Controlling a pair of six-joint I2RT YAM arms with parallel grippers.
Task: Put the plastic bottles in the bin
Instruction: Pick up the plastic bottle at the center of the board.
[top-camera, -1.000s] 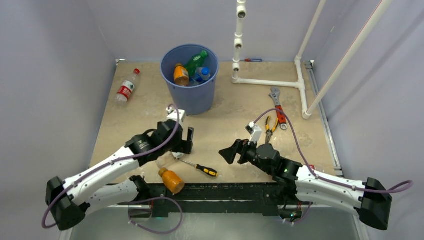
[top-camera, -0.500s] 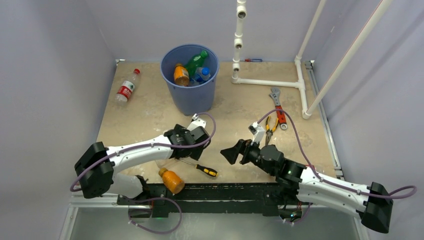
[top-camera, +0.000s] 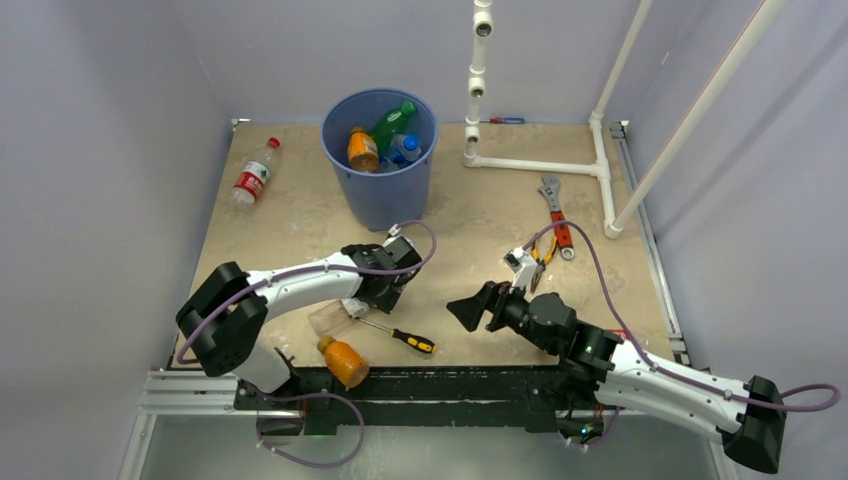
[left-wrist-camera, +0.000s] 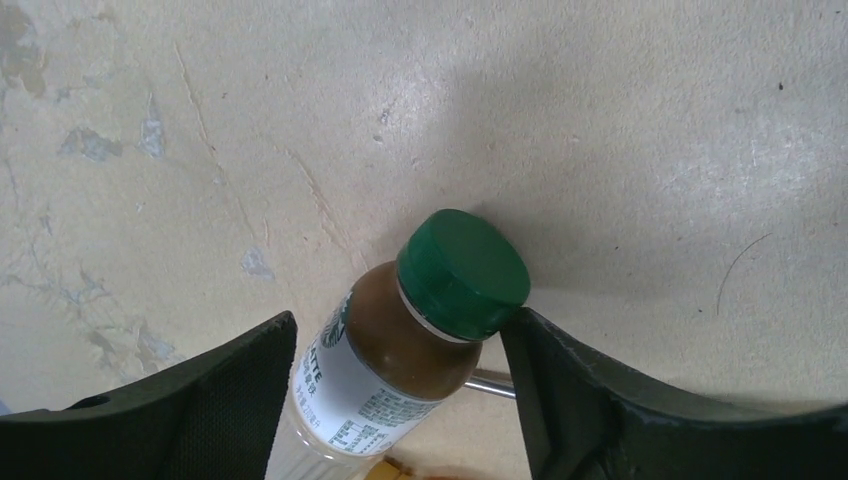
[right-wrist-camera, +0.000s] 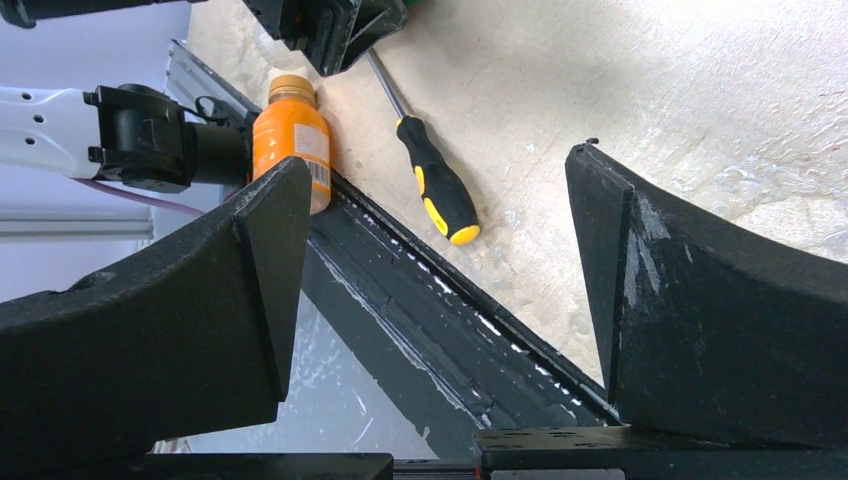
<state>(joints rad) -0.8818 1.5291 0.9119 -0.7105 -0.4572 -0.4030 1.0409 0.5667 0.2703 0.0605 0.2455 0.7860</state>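
1. Plastic bottles (top-camera: 385, 130), three of them, are being held inside the blue bin (top-camera: 378, 205) at the far side of the table (top-camera: 470, 200): an orange bottle (top-camera: 362, 148), a green bottle (top-camera: 397, 118) and a blue-capped bottle (top-camera: 406, 148).
2. A red-labelled bottle (top-camera: 252, 178) is being carried by the table at the far left, lying down, well apart from the bin.
3. A green-capped bottle (left-wrist-camera: 420, 340) (top-camera: 326, 318) of brown drink, lying on its side near the front, is being straddled by the left gripper (left-wrist-camera: 400, 315) (top-camera: 375, 292). The fingers (left-wrist-camera: 230, 400) are being closed, one on each side and very close. Whether the bottle is actually being touched can't be told.
4. An orange-filled bottle (top-camera: 343, 362) (right-wrist-camera: 290, 135) is being propped at the table's near edge, just beside the yellow-and-black screwdriver (top-camera: 412, 341) (right-wrist-camera: 435, 180).
5. The right gripper (top-camera: 468, 308) (right-wrist-camera: 440, 160) is being held over the near part of the table with its fingers (right-wrist-camera: 700, 300) being kept wide apart, pointing toward the screwdriver.
6. A red-handled wrench (top-camera: 553, 205) and pliers (top-camera: 540, 250) are being kept side by side on the right of the table.
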